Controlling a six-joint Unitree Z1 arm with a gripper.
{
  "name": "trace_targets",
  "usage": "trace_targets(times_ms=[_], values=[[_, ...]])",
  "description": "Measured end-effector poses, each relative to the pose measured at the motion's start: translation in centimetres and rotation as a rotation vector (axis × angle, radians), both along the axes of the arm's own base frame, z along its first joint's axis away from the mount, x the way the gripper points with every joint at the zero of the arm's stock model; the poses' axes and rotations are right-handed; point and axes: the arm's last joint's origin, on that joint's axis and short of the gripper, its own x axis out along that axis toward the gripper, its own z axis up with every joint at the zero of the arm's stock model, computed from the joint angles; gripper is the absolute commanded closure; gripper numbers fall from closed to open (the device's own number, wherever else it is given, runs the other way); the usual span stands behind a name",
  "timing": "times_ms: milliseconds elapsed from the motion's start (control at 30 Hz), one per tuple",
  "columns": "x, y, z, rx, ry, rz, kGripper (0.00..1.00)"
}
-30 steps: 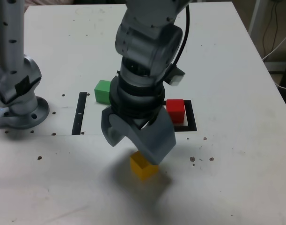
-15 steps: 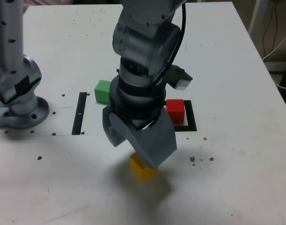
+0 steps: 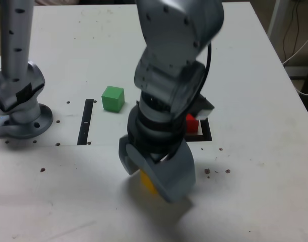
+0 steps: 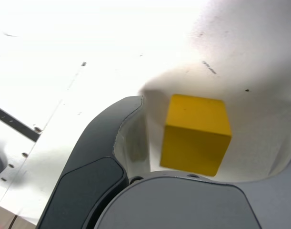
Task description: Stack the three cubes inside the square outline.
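the yellow cube [image 4: 195, 133] is sitting on the white table [image 3: 254, 75], down between the spread fingers of the claw [image 3: 156, 174], which is straddling it without pinching yet. it is looking light, stiff and matte, so gripping flat on two opposite faces should be holding it without slipping. the arm is reaching steeply down, wrist bent over the cube. the red cube [image 3: 192, 123] is resting inside the square outline [image 3: 206, 132], partly hidden behind the arm; the green cube [image 3: 113, 98] is waiting well apart, beside a thin black strip [image 3: 85, 121].
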Motion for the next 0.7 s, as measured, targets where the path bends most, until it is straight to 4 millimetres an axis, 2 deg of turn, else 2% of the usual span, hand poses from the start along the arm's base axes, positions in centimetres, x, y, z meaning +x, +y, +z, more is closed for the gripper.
trace_targets(times_ms=[200,333,433,600,700], values=[[0.01,-0.2,-0.21,-0.001,-0.002,0.004,0.04],[-0.01,-0.22,-0.22,0.001,-0.003,0.011,0.11],[-0.07,-0.15,-0.2,0.012,-0.002,0.029,0.26],[-0.18,-0.02,-0.16,0.049,-0.013,0.052,0.58],[-0.27,-0.13,-0.15,0.063,-0.022,0.049,0.67]])
